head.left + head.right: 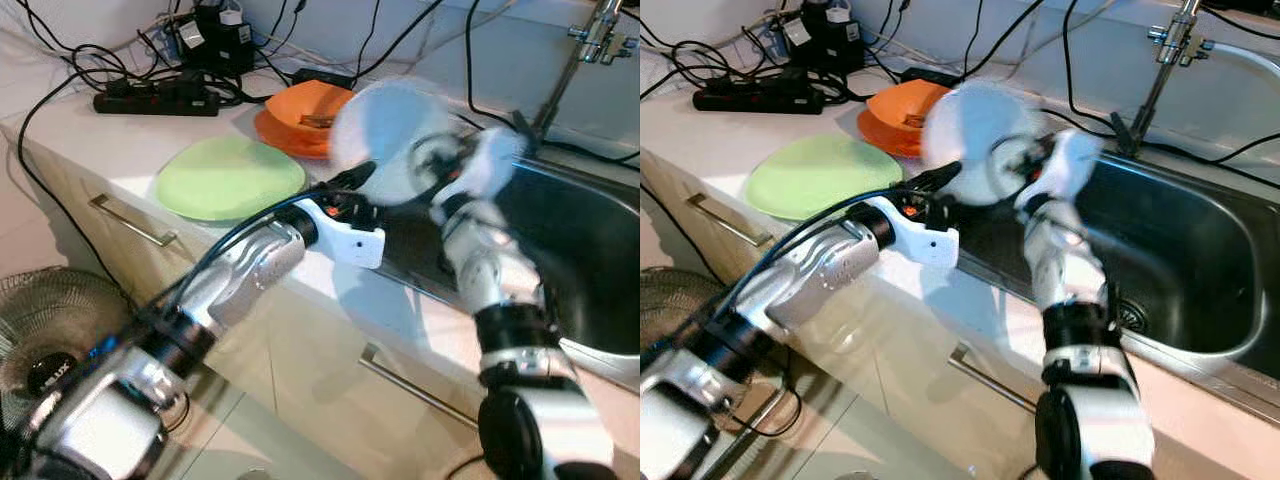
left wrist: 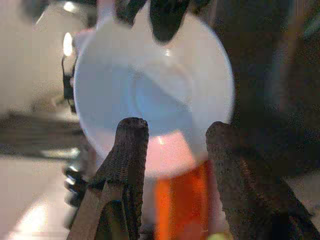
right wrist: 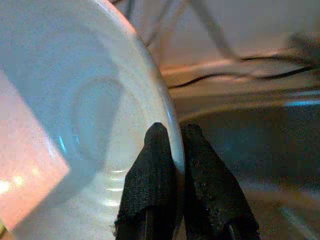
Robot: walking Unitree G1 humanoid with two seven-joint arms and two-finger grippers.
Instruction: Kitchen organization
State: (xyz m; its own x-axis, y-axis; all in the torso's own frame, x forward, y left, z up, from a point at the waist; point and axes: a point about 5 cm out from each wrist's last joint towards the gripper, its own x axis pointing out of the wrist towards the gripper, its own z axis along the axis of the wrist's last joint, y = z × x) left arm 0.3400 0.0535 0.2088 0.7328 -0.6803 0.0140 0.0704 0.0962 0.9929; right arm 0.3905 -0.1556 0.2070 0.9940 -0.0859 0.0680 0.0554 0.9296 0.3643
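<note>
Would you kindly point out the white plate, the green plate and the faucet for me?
white plate (image 1: 975,135), right eye view, blurred face of the disc.
green plate (image 1: 230,178), left eye view, middle of its top.
faucet (image 1: 1168,50), right eye view, upright pipe.

Bright daylit counter (image 1: 70,120), motion-blurred plate (image 1: 390,140) beside the dim sink (image 1: 580,260), soft shadows below, dark grainy wrist views
</note>
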